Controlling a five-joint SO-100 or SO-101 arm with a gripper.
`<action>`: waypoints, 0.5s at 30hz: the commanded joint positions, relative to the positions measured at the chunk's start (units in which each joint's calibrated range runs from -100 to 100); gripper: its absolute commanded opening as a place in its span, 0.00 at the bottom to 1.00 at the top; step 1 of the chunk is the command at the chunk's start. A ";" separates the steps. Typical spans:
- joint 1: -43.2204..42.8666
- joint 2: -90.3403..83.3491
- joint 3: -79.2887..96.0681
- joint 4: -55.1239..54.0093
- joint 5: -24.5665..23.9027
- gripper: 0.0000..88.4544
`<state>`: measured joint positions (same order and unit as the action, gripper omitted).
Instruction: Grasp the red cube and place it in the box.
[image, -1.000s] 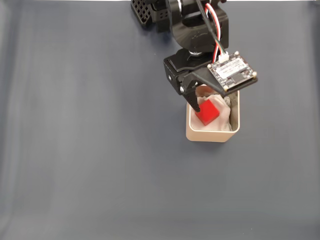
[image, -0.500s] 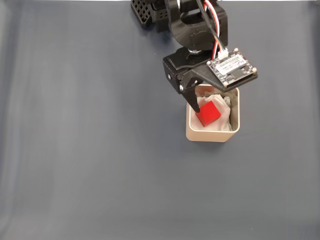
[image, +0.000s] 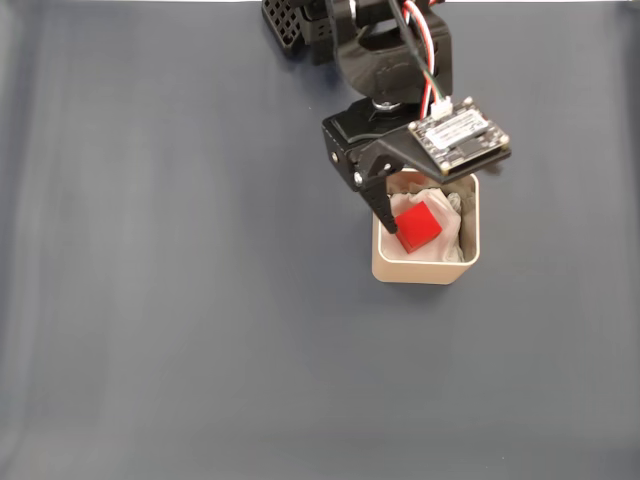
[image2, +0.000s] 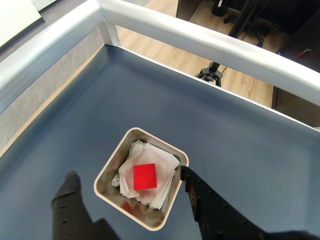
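The red cube (image: 418, 224) (image2: 145, 176) lies on crumpled white paper inside the beige box (image: 422, 272) (image2: 108, 169). No finger touches it. My gripper (image: 422, 208) (image2: 129, 174) hovers above the box, open, with one black fingertip (image2: 73, 178) outside the box's left wall and the other beyond its right corner in the wrist view. In the fixed view the wrist's circuit board (image: 458, 135) hides the far part of the box and one finger.
A dark blue cloth (image: 180, 300) covers the table. The arm's base (image: 300, 25) sits at the top edge of the fixed view. A metal rail (image2: 210, 42) borders the table in the wrist view, with wooden floor beyond it.
The gripper has drawn back slightly toward the arm's base and away from the cube. The cube has stayed in the box.
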<state>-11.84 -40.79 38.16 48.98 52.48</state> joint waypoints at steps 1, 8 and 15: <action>1.29 -1.05 -0.60 -1.26 -0.73 0.29; 5.13 -1.74 0.03 -1.59 -0.15 0.00; 10.10 -4.51 2.95 -0.52 -1.86 0.00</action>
<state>-3.80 -42.49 40.98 48.17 51.36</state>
